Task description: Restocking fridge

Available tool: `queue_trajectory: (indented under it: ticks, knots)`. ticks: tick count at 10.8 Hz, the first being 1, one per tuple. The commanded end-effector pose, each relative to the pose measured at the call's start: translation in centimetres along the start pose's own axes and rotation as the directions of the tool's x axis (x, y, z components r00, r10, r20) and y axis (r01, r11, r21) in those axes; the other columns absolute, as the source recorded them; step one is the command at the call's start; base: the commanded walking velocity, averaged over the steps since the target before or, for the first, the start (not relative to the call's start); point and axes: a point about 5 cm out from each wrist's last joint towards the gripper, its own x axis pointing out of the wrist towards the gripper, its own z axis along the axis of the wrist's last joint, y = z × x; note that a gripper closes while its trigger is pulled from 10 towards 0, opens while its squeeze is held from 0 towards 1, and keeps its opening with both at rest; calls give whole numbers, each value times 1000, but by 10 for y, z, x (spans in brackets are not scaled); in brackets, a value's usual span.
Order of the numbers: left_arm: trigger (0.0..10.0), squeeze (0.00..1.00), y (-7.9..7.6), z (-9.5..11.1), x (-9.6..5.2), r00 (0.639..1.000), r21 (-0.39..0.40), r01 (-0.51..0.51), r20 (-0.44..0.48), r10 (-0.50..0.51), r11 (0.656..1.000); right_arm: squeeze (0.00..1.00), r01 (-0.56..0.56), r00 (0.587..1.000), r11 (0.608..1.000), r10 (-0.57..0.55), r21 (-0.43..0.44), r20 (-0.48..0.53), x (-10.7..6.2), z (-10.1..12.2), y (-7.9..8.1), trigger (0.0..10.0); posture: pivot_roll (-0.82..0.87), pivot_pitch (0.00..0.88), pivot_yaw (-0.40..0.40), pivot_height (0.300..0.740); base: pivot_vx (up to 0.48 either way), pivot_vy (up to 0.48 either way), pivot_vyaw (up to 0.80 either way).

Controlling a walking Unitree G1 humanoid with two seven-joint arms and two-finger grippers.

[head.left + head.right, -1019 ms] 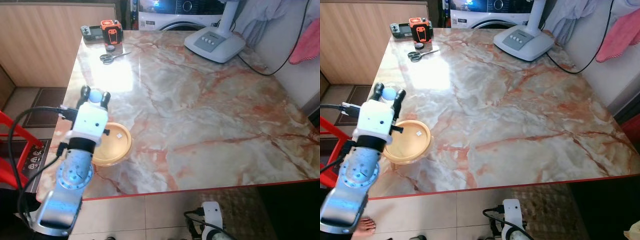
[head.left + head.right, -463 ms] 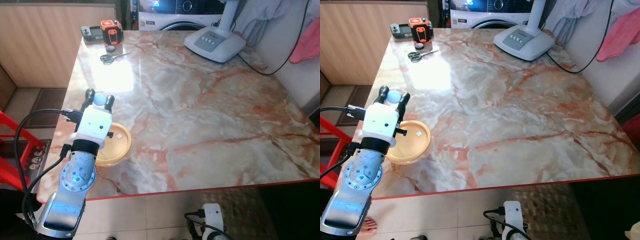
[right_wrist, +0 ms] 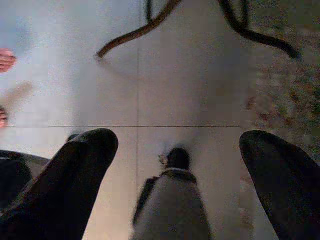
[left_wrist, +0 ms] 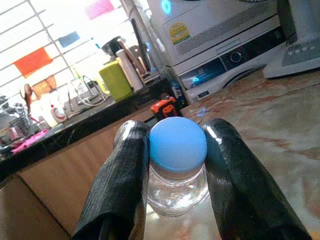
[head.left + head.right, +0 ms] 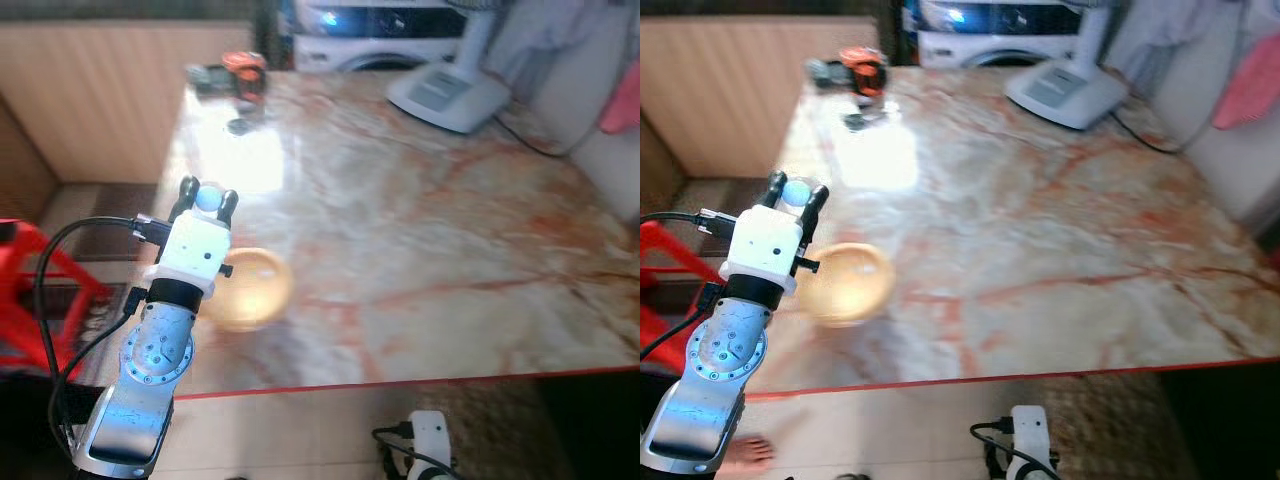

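The left hand (image 5: pixel 208 197) is clamped on a small clear bottle (image 4: pixel 178 187) with a blue cap (image 4: pixel 178 141), its two black fingers (image 4: pixel 122 180) pressed against either side of the neck just under the cap. The hand is raised above the near-left part of the marble counter (image 5: pixel 430 220), so the bottle sits at the hand's tips, lifted off the surface as far as the blurred head views let one judge. Just below and beside the hand's wrist lies a round yellow bowl (image 5: pixel 248 290) on the counter. Well beyond the fingertips, at the far edge, stand an orange and black device (image 5: pixel 245 70) and the white base of a fan (image 5: pixel 448 95), with a washing machine (image 4: pixel 220 45) behind them. The right hand (image 3: pixel 175 170) hangs low over the tiled floor (image 3: pixel 125 65), its fingers spread wide apart around nothing.
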Motion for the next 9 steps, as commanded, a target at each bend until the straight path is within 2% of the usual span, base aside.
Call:
queue_trajectory:
  ticks: [1, 9]
  knots:
    - [10000, 0, 0, 9, 1, 999, -1, 2, 46, -2, 1000, 0, 12, 1000, 1000, -12, 20, -12, -2, -6, -1, 10000, 9, 97, -34, 740, 0, 281, 0]
    - [10000, 0, 0, 7, 1, 1000, -15, 3, 28, -2, 1000, 0, 14, 1000, 1000, -13, 20, -10, -1, -5, -2, 10000, 10, 121, -44, 740, 0, 279, 0]
